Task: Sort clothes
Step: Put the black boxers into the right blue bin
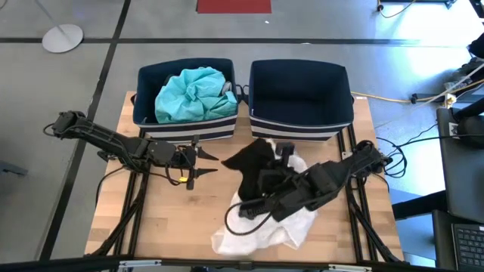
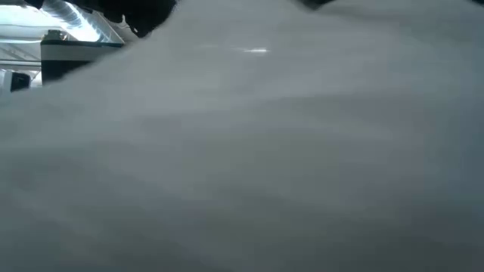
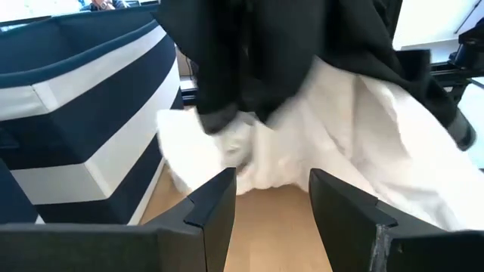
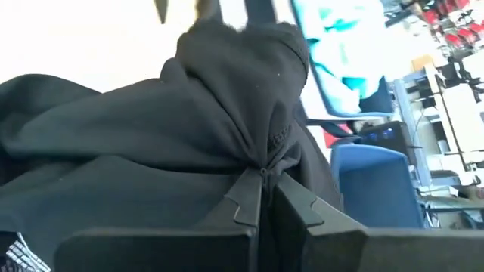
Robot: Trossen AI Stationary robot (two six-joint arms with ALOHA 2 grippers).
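My right gripper (image 4: 266, 180) is shut on a black garment (image 1: 253, 162) above the table's middle, in front of the bins. Under it a white garment (image 1: 265, 227) lies crumpled on the wooden table (image 1: 162, 219). In the left wrist view the black garment (image 3: 249, 53) hangs over the white garment (image 3: 318, 128). A teal garment (image 1: 193, 94) fills the left navy bin (image 1: 185, 128). The right navy bin (image 1: 301, 102) shows only its dark inside. My left gripper (image 1: 203, 165) stands open left of the black garment, its fingers (image 3: 215, 208) pointing at the clothes. My right gripper pinches a gathered fold of the black garment (image 4: 265, 155) between its two fingers, with creases running in toward the fingertips. The fingers slant downward from the table's right side. The garment hangs below the hold, its lower end (image 3: 219, 117) down by the white garment.
Both striped bins stand side by side at the table's far edge. In the low view pale cloth (image 2: 242, 151) right in front of the camera covers nearly everything. Bare wood lies on the table's left half. Cables and equipment (image 1: 461, 113) sit beyond the right edge.
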